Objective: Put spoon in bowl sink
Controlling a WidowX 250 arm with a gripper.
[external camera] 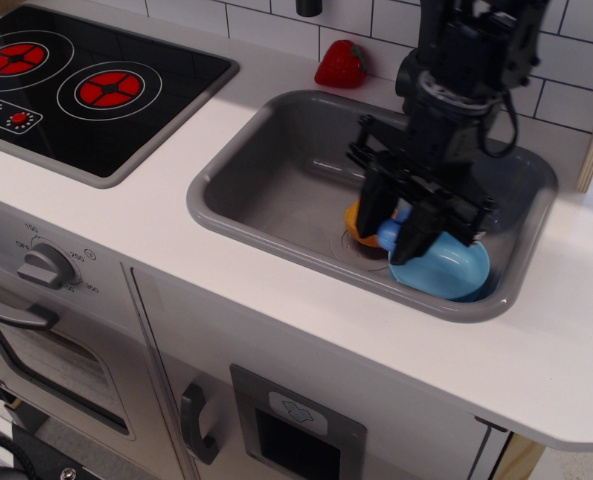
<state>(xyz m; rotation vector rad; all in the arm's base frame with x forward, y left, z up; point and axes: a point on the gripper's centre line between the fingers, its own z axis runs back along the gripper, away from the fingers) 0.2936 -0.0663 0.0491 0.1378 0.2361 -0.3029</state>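
Observation.image view: claw [401, 235] clamped on spoon [389, 237], hovering w/ it just over left rim of blue bowl [444, 268] in sink [276, 180]. Carry looks done; lowering & release left.

Small numbers ring the oven knob [46, 265], too blurred to read.

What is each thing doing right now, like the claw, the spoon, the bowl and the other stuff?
gripper: shut on the spoon, above the bowl's left rim
spoon: held, not in the bowl
bowl: upright in the sink, no spoon in it
sink: dry
orange toy: lying in the sink, mostly hidden
strawberry: resting on the counter
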